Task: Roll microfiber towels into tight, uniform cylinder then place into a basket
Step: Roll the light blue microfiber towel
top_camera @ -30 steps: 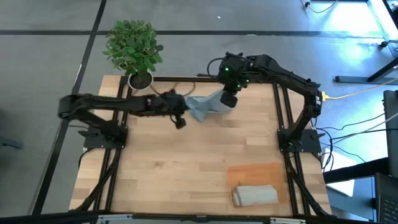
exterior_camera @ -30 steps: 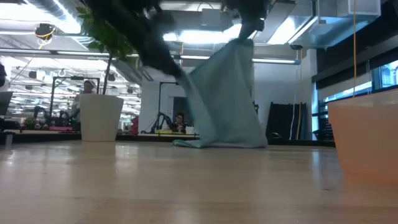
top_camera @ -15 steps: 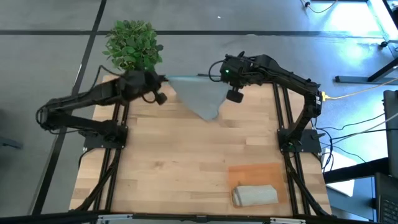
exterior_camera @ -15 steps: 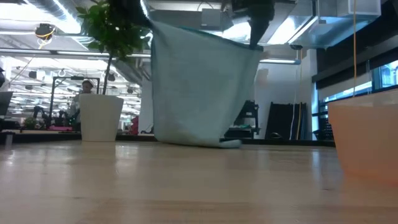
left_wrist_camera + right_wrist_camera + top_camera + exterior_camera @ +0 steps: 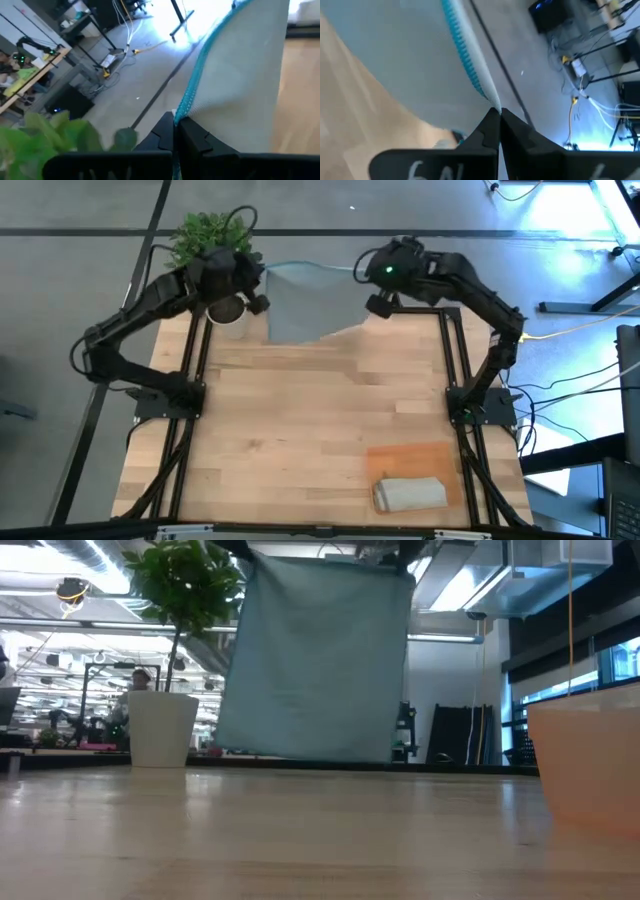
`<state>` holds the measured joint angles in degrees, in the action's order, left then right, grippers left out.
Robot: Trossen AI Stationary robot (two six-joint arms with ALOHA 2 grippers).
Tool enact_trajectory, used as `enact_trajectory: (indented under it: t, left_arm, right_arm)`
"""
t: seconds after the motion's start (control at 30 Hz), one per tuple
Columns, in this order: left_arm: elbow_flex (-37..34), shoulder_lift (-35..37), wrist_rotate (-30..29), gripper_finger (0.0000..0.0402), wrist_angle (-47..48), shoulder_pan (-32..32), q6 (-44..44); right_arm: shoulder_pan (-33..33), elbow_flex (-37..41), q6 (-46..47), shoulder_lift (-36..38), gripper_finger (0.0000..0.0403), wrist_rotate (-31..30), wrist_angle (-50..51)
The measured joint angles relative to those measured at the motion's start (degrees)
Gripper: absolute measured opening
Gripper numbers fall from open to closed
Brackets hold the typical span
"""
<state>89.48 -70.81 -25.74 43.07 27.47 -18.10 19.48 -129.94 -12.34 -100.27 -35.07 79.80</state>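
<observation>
The pale blue-grey towel point(image 5: 305, 305) hangs spread between my two grippers at the table's far edge; in the low view point(image 5: 320, 660) it hangs flat, its lower edge just above the table. My left gripper point(image 5: 258, 280) is shut on its upper left corner, my right gripper point(image 5: 372, 292) on its upper right corner. The grey-beige towel point(image 5: 410, 493), rolled up, lies on the orange-brown basket point(image 5: 400, 457) at the near right. My left gripper pinches the towel's stitched top edge at its left corner point(image 5: 181, 111) between its two fingers. The towel hangs below it, spread flat and clear of the table. My right gripper pinches the stitched top edge at the right corner point(image 5: 489, 102) between its two fingers. The top edge runs nearly taut between the grippers.
A plant in a white pot point(image 5: 225, 308) stands at the far left corner, right under my left arm. The pale wood tabletop point(image 5: 300, 430) stretches from the towel to the near edge. The basket's wall point(image 5: 585, 765) shows at the right of the low view.
My left gripper has gone up and toward the far left corner, and my right gripper has risen toward the far edge. The towel, hanging bunched from my grippers with its lower end on the table a second ago, is now drawn out flat and lifted off the table.
</observation>
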Motion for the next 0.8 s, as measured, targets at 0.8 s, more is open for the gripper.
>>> enact_trajectory:
  t: [0.8]
  left_arm:
    - [11.8,-9.2,10.9,0.0000,26.4,-1.6,2.2]
  right_arm:
    - [-2.0,-1.9,4.8,-0.1,0.0009,6.7,9.6]
